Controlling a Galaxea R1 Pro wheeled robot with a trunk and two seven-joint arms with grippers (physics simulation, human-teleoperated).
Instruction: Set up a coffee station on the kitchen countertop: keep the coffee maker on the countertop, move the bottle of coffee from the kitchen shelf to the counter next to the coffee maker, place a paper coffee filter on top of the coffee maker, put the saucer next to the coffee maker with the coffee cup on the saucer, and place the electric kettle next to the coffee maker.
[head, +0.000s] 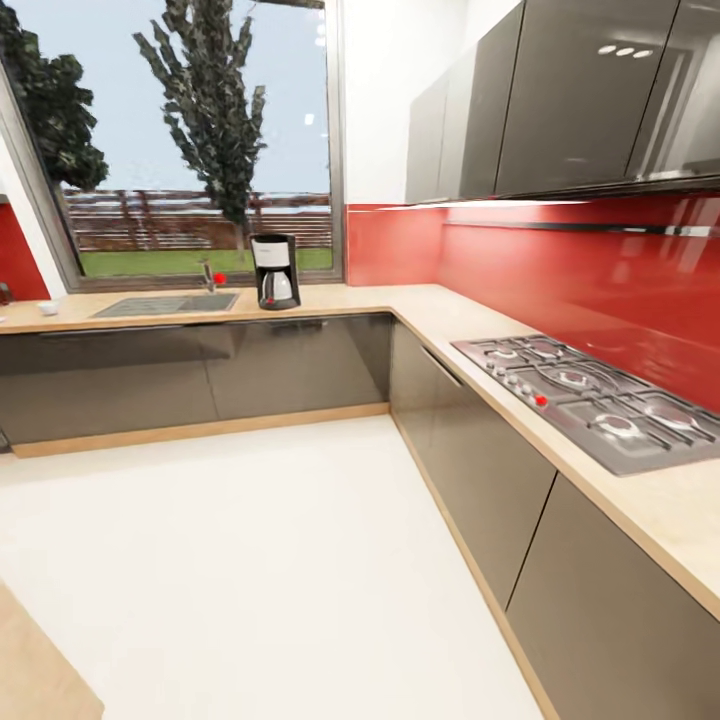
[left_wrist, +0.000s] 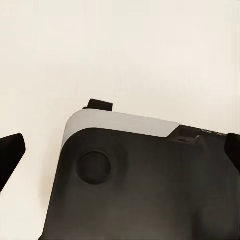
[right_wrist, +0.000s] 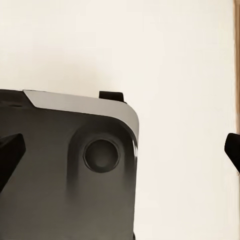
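Observation:
The coffee maker (head: 274, 271), black with a white upper panel and glass carafe, stands on the beige countertop (head: 410, 300) under the window, just right of the sink. The left wrist view has my left gripper (left_wrist: 120, 152) open, its dark fingertips (left_wrist: 10, 155) far apart over the pale floor and my own dark base. My right gripper (right_wrist: 121, 152) is open in the same way, with nothing between its fingers. A small white object (head: 47, 308) lies at the counter's far left, too small to identify. The bottle of coffee, kitchen shelf and paper coffee filter are out of view.
A sink (head: 165, 305) with a tap and a red knob (head: 219, 279) is set in the counter. A gas hob (head: 590, 395) sits in the right-hand run below glossy grey wall cabinets (head: 560, 100). Pale floor (head: 250, 560) spreads ahead. A wooden edge (head: 35, 670) is at the near left.

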